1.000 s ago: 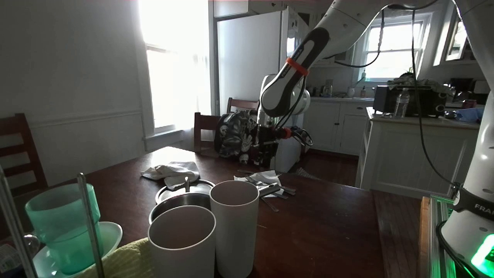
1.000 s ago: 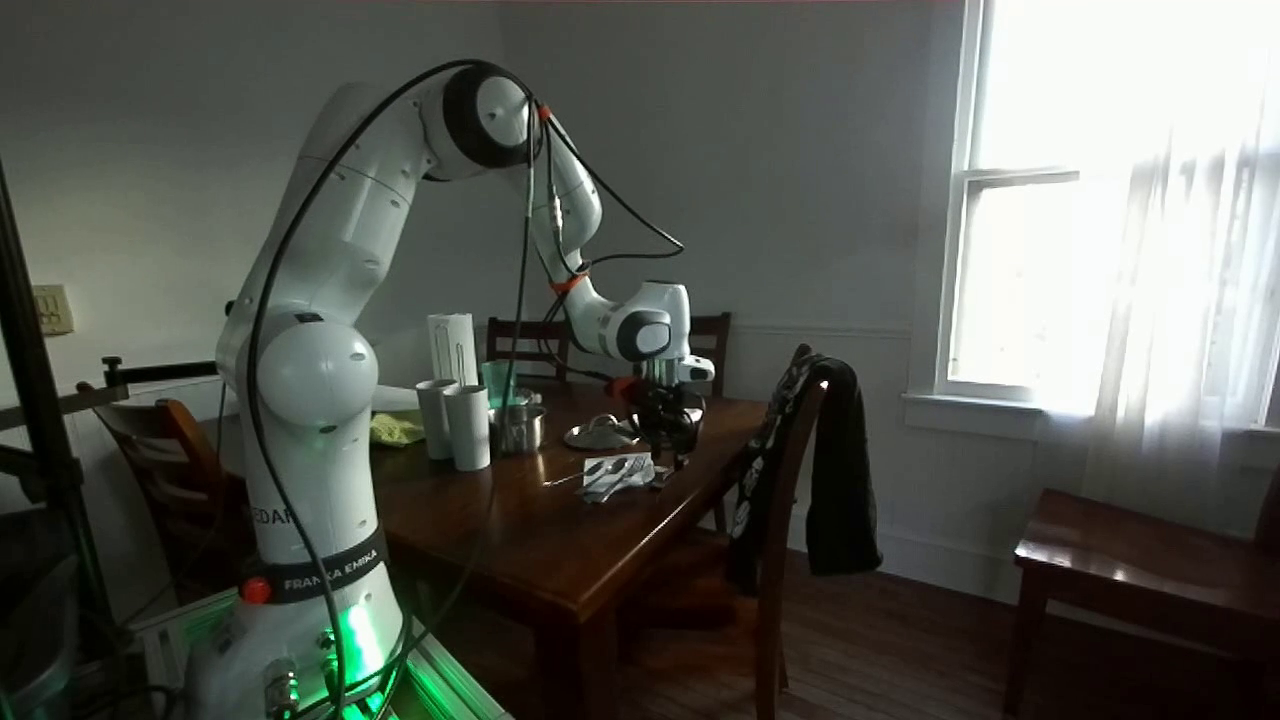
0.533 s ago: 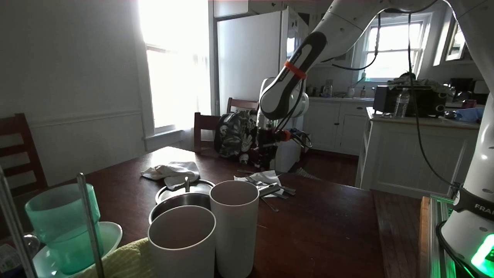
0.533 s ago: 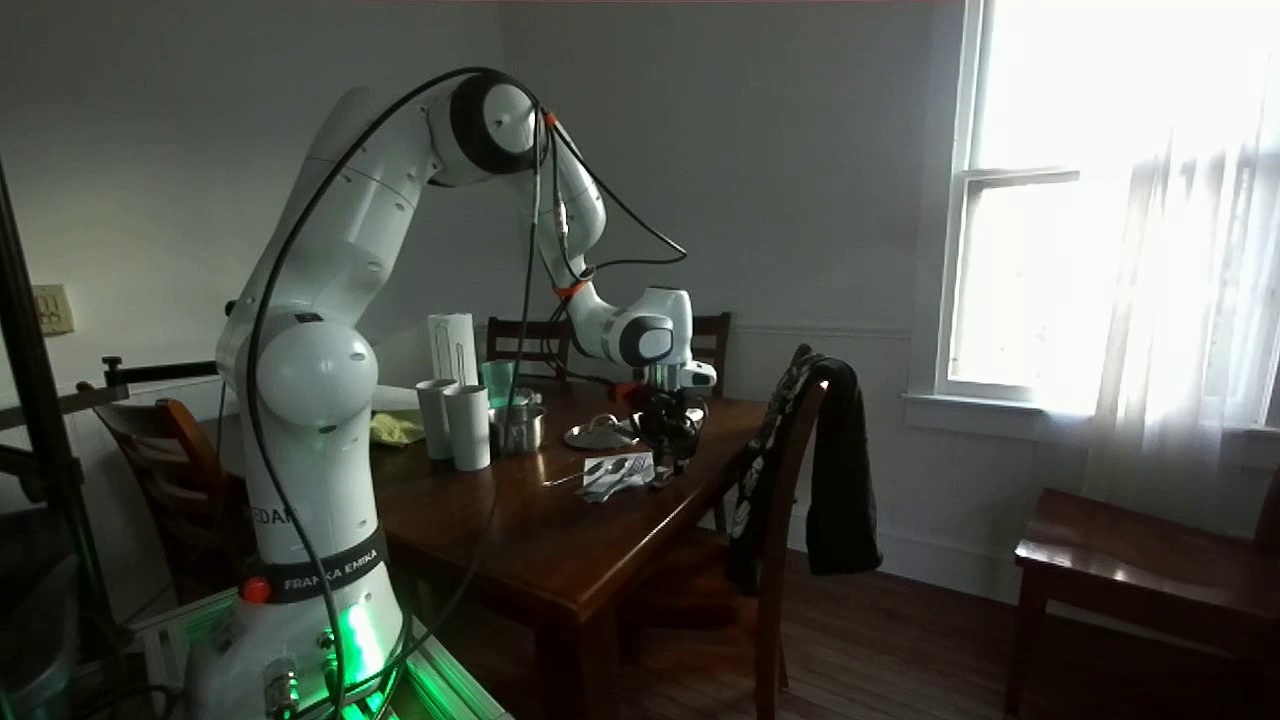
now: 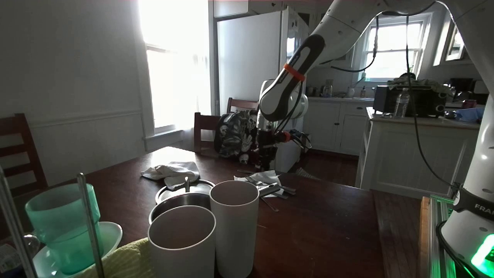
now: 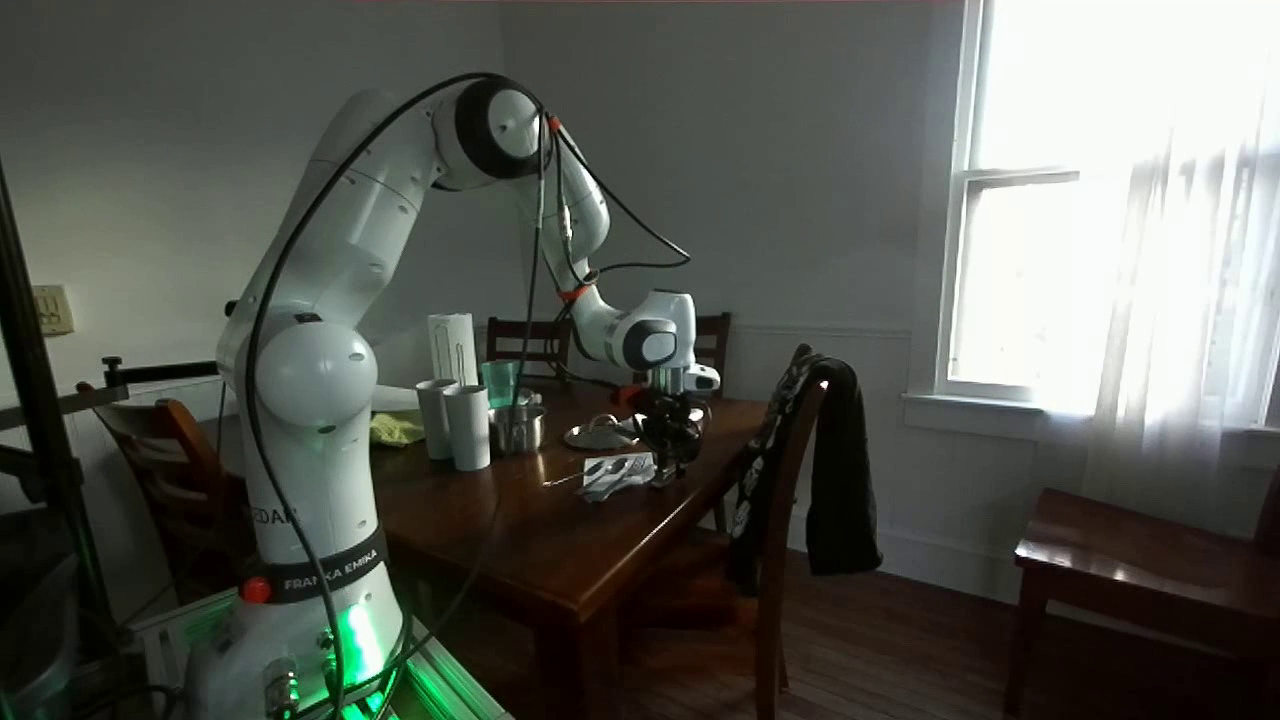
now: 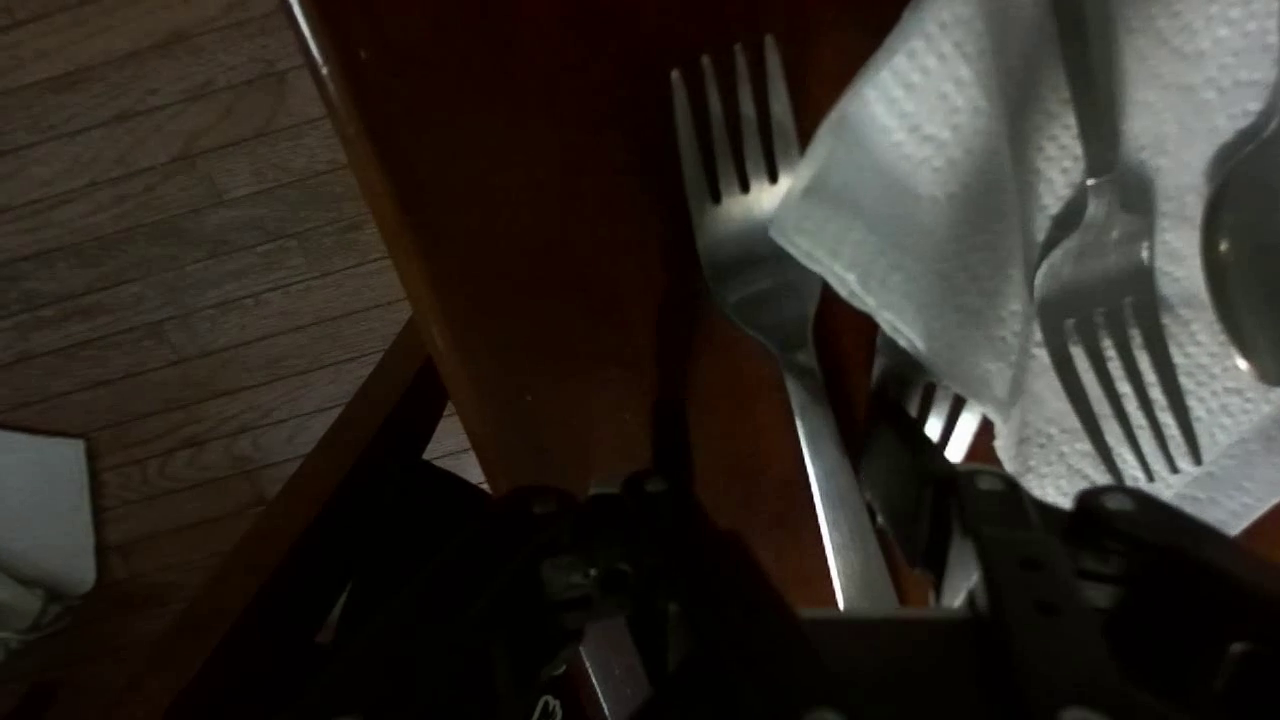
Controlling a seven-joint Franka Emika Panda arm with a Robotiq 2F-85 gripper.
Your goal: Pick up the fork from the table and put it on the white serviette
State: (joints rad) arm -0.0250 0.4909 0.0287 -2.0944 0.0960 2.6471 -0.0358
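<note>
Daylight from a bright window [image 5: 173,69] glows behind the dark wooden table [image 5: 324,231]. Seen from the wrist, the gripper [image 7: 780,435] has its jaws parted, one on each side of the fork [image 7: 795,355], which lies on the tabletop just beside the white napkin [image 7: 920,200]. Another fork [image 7: 1110,290] and a spoon [image 7: 1245,250] lie on that napkin.

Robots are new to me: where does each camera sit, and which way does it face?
An exterior view: behind the white cups, facing the refrigerator; the arm shows, down to its gripper.
An exterior view: near the robot's base, looking over the table toward a wall; the arm shows.
Wrist view: mounted on the arm, looking down at a fork and the white serviette; the gripper shows.
Both exterior views share table, cups and arm.
</note>
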